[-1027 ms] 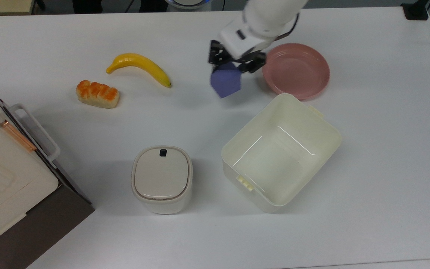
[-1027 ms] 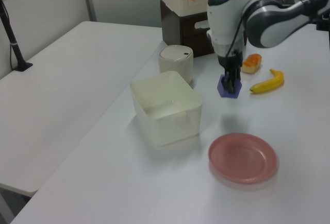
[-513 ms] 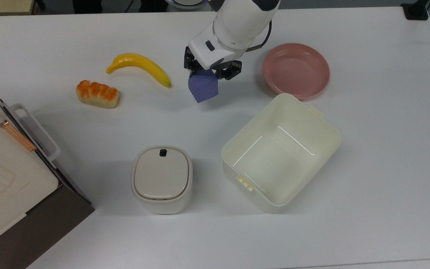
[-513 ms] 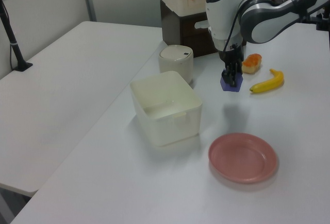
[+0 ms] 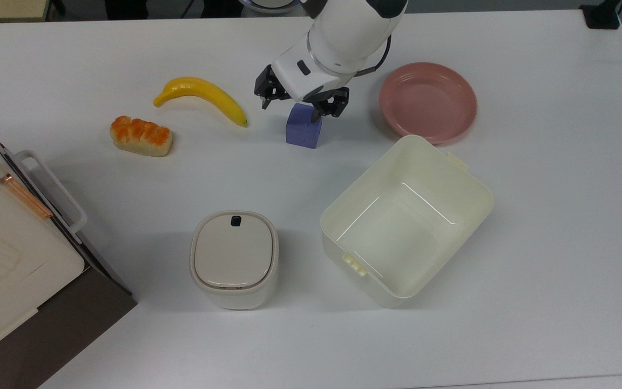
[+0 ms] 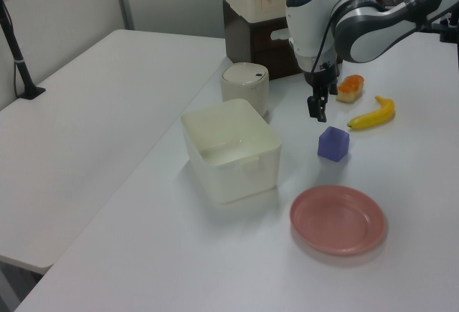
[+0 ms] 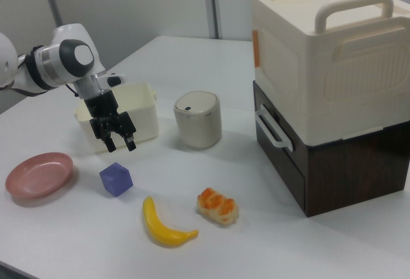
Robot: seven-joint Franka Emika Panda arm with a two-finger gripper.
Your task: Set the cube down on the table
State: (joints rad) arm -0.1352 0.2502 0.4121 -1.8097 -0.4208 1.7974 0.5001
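The cube (image 5: 303,131) sits flat on the white counter (image 5: 532,227), and the gripper (image 7: 119,141) hangs just above it with its jaws spread wide, holding nothing. In the right view there is clear air between the fingertips (image 7: 131,144) and the block's top. In the top view the gripper (image 5: 296,106) overlaps the cube's far edge, and the cube lies between the banana (image 5: 203,97) on the top view's left and the pink plate (image 5: 428,102) on the top view's right, apart from both. In the left view the cube (image 6: 333,144) rests just beyond the plate (image 6: 337,220), near the cream bin (image 6: 229,150), with the gripper (image 6: 318,105) above and a little behind it. The bin (image 5: 405,221) stands open, close to the plate in the top view. A small lidded can (image 5: 234,258) stands beside the bin. An orange-topped pastry (image 5: 141,136) lies by the banana. A stacked cream-and-brown box (image 7: 327,86) stands at the right view's right.
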